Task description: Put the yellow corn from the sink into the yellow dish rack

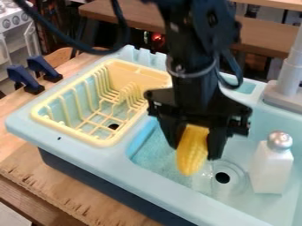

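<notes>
The black gripper [193,151] is over the basin of the blue sink [159,186], and its jaws are clamped on the upper part of the yellow corn [192,154], one at each side. The corn hangs nearly upright, its lower end near the drain [222,177], toward the sink's front edge. The white shaker [270,172] stands in the basin, right of the drain; the rack [97,140] is at the sink's left end. The corn seems a toy: probably light, stiff and not fragile. Its rounded sides may slip or turn, so a hold across the thick middle should be steadier than one near an end.
</notes>
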Robot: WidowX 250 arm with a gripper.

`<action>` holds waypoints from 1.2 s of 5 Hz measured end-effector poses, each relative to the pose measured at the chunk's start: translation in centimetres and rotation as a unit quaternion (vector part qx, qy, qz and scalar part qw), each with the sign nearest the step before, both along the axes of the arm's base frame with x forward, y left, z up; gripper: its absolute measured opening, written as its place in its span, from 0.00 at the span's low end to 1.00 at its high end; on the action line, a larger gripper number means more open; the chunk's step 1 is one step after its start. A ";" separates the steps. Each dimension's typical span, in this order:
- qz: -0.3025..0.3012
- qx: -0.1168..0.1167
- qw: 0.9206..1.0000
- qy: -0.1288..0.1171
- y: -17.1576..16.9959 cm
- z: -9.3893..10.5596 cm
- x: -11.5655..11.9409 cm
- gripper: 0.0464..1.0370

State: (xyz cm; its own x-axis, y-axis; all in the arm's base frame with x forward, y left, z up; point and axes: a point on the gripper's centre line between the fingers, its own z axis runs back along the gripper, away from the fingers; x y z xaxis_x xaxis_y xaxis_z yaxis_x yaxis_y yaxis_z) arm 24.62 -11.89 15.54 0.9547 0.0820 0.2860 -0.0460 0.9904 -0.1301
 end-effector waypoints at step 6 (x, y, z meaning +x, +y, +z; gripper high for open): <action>0.143 0.049 0.987 -0.046 14.2 3.0 -2.1 0.67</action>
State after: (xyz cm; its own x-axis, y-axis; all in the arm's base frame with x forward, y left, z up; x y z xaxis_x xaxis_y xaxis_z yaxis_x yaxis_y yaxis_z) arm 22.53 2.29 18.58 0.8659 0.3120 0.3909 -0.3184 0.9466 -0.0502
